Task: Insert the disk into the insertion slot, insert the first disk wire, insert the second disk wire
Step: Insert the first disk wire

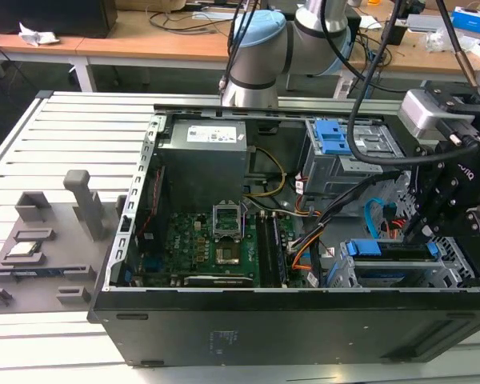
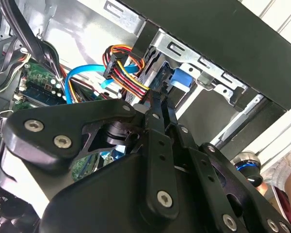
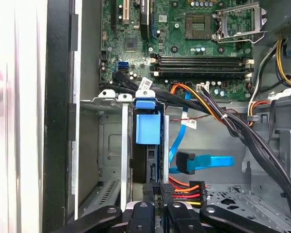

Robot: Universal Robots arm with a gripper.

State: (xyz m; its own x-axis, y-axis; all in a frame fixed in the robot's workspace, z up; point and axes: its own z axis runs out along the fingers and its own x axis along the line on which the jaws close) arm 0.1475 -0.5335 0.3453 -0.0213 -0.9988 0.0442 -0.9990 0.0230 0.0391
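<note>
The arm reaches in from the exterior view's right, wrist pointing down into the open black computer case [image 1: 288, 320], with the gripper [image 1: 416, 232] low over the boxy silver perforated drive cage [image 1: 456, 268].

The silver hard drive in its bright blue plastic carrier [image 3: 148, 128] is already in that cage. It stands on edge, long axis along the case's front wall, blue tab end toward the green motherboard [image 3: 184, 29].

In both wrist views the jaws look narrow, pinched on the black plug of the orange, red and black wire bundle [image 3: 186, 189] right at the drive's back end.

The flat light blue cable [image 3: 208, 161] lies loose just beside, plug end apart from the drive.
</note>
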